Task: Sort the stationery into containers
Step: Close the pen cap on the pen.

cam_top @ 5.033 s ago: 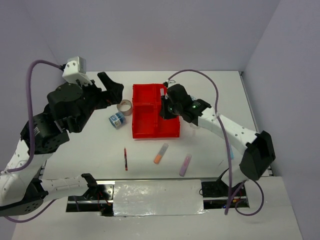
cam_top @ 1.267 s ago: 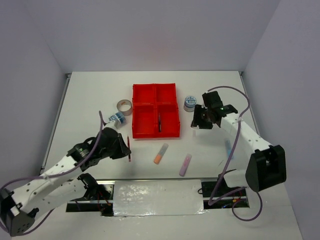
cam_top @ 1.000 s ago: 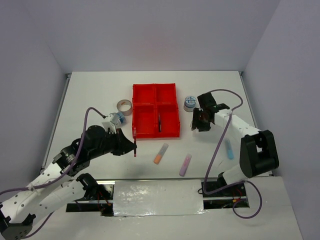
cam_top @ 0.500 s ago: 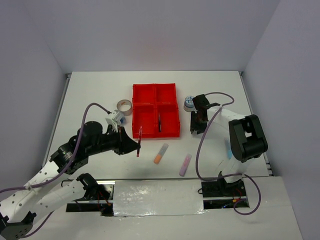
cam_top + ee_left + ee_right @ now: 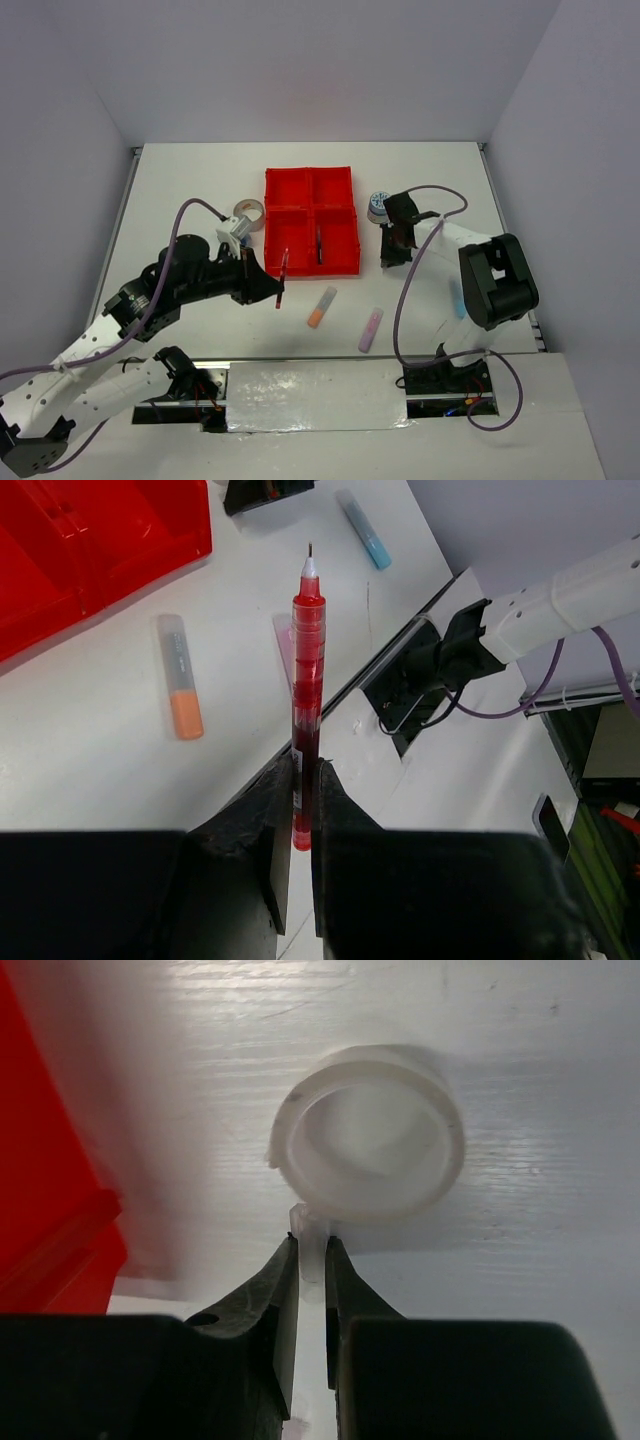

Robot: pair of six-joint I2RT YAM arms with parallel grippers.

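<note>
The left gripper (image 5: 297, 780) has its jaws shut tight on the bottom end of a thin red plastic pen (image 5: 306, 670). The pen sticks straight out from the jaws, with its tip pointing away. In the top view it is held up off the white table (image 5: 190, 180), right at the lower left corner of the bright red plastic tray with four square boxes (image 5: 340, 270).

A dark thin pen (image 5: 318, 245) lies in the lower right box. I think the red pen belongs there too, up and to the right. The left arm is the one holding it, and that box has lots of room.

The right gripper (image 5: 311, 1250) has its jaws nearly shut, pinching a little whitish piece next to the clear round tape ring (image 5: 385, 1210). The ring lies flat on the table just ahead of the jaws, beside the tray.
</note>
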